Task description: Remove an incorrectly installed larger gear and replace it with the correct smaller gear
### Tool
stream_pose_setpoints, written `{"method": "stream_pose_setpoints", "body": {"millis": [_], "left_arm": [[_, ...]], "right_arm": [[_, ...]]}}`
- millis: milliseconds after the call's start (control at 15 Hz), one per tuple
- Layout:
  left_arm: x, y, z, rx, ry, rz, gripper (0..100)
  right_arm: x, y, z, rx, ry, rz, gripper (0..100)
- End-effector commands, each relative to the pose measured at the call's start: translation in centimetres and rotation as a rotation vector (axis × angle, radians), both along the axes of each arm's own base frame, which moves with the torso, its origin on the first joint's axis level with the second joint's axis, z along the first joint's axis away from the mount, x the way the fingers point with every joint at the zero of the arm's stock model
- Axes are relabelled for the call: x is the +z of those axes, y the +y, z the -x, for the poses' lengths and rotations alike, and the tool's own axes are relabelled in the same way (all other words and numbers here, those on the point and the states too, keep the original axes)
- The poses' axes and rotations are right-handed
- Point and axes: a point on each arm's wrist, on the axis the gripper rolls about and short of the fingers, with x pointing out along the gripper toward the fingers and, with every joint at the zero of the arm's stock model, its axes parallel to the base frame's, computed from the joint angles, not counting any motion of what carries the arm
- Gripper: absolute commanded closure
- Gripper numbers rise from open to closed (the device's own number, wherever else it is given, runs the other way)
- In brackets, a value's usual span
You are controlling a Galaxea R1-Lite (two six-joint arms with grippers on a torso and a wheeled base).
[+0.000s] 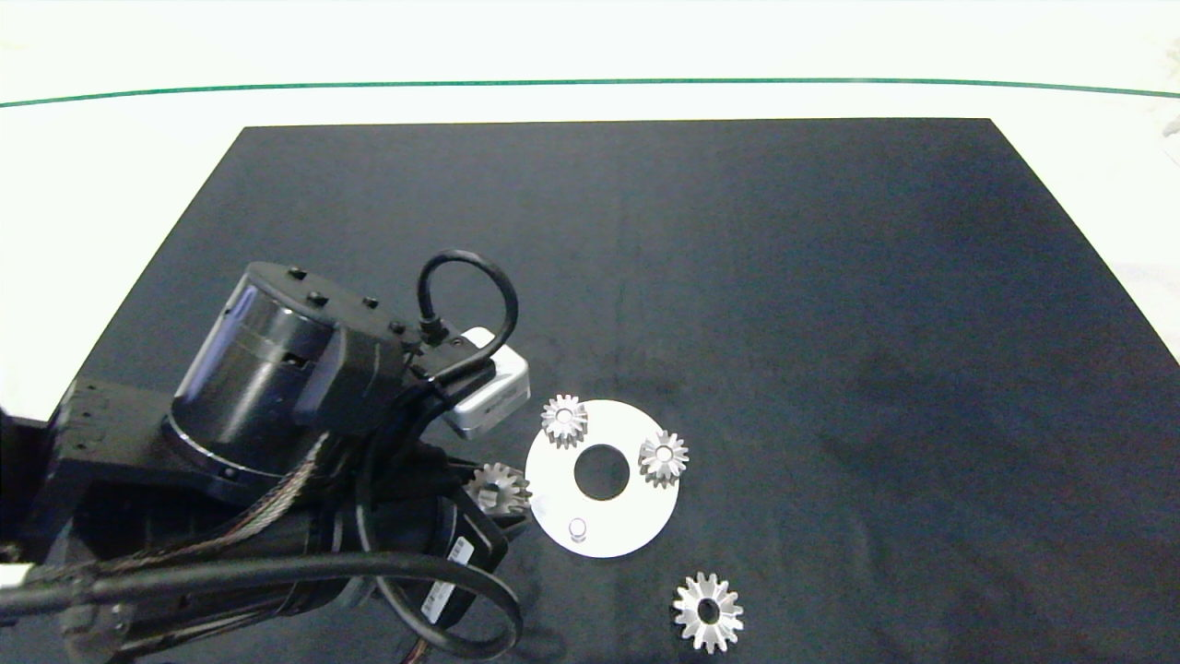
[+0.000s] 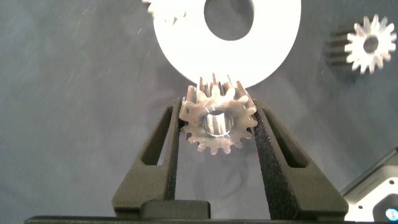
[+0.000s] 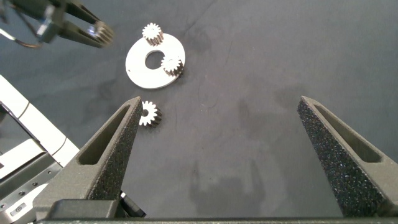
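My left gripper [image 2: 217, 107] is shut on the smaller gear [image 2: 217, 123], a silver gear with short blunt teeth, gripped across its toothed rim. In the head view this gear [image 1: 499, 488] hangs at the left edge of a white round plate [image 1: 636, 509]. Two matching small gears [image 1: 564, 420] [image 1: 664, 456] sit on the plate, and a bare peg [image 1: 578, 527] stands at its near side. The larger gear [image 1: 708, 611], star-like with long teeth, lies flat on the black mat in front of the plate. My right gripper [image 3: 221, 146] hangs open and holds nothing, high above the mat.
A black mat [image 1: 830, 304] covers the white table, with wide bare cloth behind and to the right of the plate. The left arm's bulky wrist and cables [image 1: 277, 443] fill the near left corner. A green line runs along the table's far side.
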Motion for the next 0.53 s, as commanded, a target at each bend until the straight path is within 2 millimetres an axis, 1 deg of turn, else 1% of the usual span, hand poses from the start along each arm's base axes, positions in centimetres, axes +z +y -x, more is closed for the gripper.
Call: {"method": "stream_pose_setpoints", "body": {"millis": [67,267,533], "left_arm": [[-1.5,-2.8,-1.3,-0.029,0.038,-0.047,93],[-2.3,-4.0,-1.8,-0.039,0.052,-0.074,93],[-2.9,-5.0,-1.5,-0.063,0.059,-0.095,93]], "right_arm": [[0.0,0.0,0.0,0.001,0.001,0.005,0],[0.0,0.0,0.0,-0.001,-0.001,0.002,0],[0.0,-0.1,0.1,0.001,-0.003,0.0,0]]}}
